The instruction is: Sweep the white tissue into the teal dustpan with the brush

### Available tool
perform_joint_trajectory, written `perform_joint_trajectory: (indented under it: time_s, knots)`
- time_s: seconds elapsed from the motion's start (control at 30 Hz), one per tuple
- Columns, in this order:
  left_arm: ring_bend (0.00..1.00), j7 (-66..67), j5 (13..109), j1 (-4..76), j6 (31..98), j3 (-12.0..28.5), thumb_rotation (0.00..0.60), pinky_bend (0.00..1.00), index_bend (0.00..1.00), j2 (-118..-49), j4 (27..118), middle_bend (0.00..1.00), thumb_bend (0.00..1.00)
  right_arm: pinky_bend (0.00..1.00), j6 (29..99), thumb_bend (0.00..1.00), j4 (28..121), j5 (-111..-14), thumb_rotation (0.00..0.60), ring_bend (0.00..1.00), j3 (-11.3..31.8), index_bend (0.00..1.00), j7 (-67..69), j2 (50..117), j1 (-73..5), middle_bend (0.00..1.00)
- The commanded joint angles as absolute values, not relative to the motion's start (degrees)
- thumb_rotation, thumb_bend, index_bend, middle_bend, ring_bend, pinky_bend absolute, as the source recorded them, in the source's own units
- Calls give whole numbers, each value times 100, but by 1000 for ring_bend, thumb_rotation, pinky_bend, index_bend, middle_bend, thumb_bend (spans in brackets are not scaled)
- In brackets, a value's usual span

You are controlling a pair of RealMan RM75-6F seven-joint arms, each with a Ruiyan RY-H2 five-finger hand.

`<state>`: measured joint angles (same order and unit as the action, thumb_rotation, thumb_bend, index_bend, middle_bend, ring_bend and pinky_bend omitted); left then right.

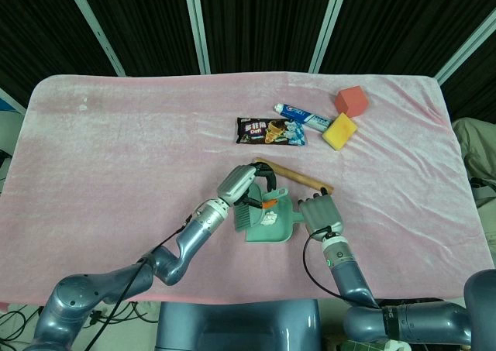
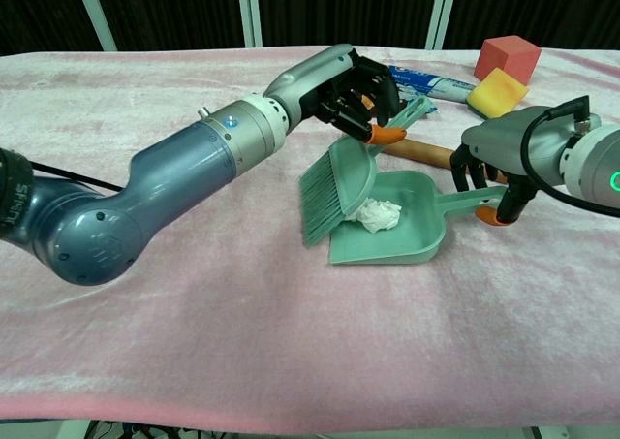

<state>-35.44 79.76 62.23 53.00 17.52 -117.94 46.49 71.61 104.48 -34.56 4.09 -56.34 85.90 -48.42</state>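
The teal dustpan point(image 1: 280, 228) point(image 2: 412, 235) lies on the pink cloth at the table's front centre. The crumpled white tissue point(image 1: 270, 218) point(image 2: 376, 214) sits inside the pan near its mouth. My left hand point(image 1: 246, 182) point(image 2: 344, 85) grips the handle of the teal brush point(image 1: 248, 216) point(image 2: 334, 192). The bristles point down at the pan's left edge, touching the tissue. My right hand point(image 1: 320, 211) point(image 2: 487, 166) is curled around the dustpan's handle point(image 2: 467, 201) on the right.
A wooden stick point(image 1: 298, 177) point(image 2: 418, 151) lies just behind the pan. Further back are a dark snack packet point(image 1: 270, 130), a toothpaste tube point(image 1: 304, 118) point(image 2: 426, 80), a yellow sponge point(image 1: 339, 130) point(image 2: 497, 92) and a red cube point(image 1: 351, 101) point(image 2: 509, 56).
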Motion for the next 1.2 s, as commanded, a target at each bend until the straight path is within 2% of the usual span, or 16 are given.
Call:
perform_joint_trajectory:
  time_s: [0.03, 0.23, 0.5, 0.93, 1.2]
  knots:
    - [257, -3563, 7960, 6356, 5351, 1862, 600, 306, 661, -11958, 4468, 697, 423, 171, 7173, 530, 10474, -3472, 600, 344, 404, 685, -5632, 8577, -4835, 577]
    - [257, -3637, 7964, 6524, 5568, 2022, 600, 306, 661, -12189, 4259, 698, 423, 171, 7178, 530, 10548, -3452, 600, 344, 411, 685, -5629, 8571, -4832, 577]
    - [257, -3600, 7922, 6489, 5846, 2134, 600, 300, 661, -12158, 4293, 697, 423, 171, 7248, 530, 10639, -3473, 600, 344, 403, 685, -5657, 8577, -4825, 577]
    - [257, -3532, 7836, 6001, 5986, 2031, 600, 301, 661, -11476, 5133, 697, 424, 171, 7354, 530, 10738, -3472, 600, 344, 386, 684, -5714, 8629, -4811, 577]
    - [256, -3065, 7914, 5647, 5733, 1657, 600, 295, 661, -10578, 5866, 697, 423, 171, 7377, 531, 10749, -3463, 600, 344, 387, 684, -5723, 8669, -4805, 577]
